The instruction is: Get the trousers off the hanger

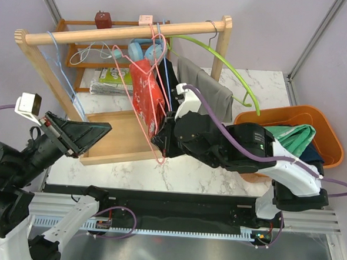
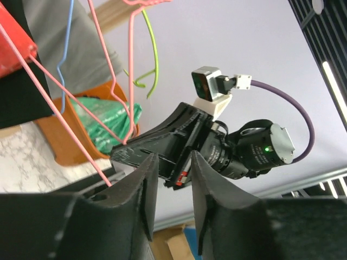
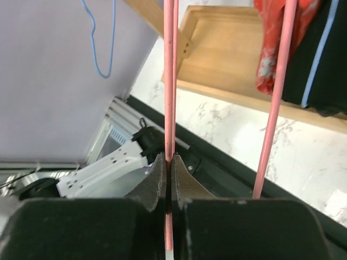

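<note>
The mint-green trousers lie in the orange basket at the right, on top of the dark navy denim pair. The green pair also shows in the left wrist view. My right gripper is shut on the lower wire of the pink hanger, which carries the red garment and hangs from the wooden rail. My left gripper is open and empty, held left of the pink hanger. In its own view its fingertips stand apart with nothing between them.
A blue hanger with a black garment and a green hanger with a grey garment hang on the same rail. A bare blue hanger hangs at the left. The rack's wooden base tray lies below.
</note>
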Available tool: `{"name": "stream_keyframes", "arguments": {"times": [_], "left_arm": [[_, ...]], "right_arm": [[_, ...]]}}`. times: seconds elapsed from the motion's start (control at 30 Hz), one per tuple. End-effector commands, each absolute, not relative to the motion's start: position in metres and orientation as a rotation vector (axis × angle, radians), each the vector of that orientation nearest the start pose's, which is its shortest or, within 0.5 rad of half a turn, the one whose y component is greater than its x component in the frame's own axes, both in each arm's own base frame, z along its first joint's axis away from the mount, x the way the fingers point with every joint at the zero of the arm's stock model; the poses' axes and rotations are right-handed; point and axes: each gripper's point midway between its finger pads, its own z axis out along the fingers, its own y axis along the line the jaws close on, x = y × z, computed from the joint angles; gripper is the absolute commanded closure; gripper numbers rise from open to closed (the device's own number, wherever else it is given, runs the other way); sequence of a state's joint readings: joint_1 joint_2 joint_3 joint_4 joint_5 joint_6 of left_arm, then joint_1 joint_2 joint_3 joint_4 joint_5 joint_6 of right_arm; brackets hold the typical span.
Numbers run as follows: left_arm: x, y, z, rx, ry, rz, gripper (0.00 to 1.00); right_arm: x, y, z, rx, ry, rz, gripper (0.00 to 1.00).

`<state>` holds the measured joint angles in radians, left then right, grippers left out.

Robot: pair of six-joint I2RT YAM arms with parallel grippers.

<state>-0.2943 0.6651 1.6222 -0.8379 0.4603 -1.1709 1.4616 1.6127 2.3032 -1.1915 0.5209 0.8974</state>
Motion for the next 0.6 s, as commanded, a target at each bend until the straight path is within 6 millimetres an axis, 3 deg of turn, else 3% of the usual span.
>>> {"name": "stream_keyframes", "arguments": {"times": [0.0, 0.33, 0.57], "left_arm": [[0.084, -0.123, 0.525, -0.333, 1.565, -1.363, 0.60], [0.082, -0.122, 0.508, -0.345, 1.614, -1.333, 0.57], [0.076, -0.120, 0.498, -0.355, 1.629, -1.326, 0.55]], "right_arm": [[0.130, 0.369, 0.437, -0.265, 2.070, 0.785, 1.00], [0.159, 0.382, 0.439, -0.288, 2.000, 0.670, 1.00], [0.174, 0.400, 0.439, -0.295, 1.975, 0.682, 1.00]]}}
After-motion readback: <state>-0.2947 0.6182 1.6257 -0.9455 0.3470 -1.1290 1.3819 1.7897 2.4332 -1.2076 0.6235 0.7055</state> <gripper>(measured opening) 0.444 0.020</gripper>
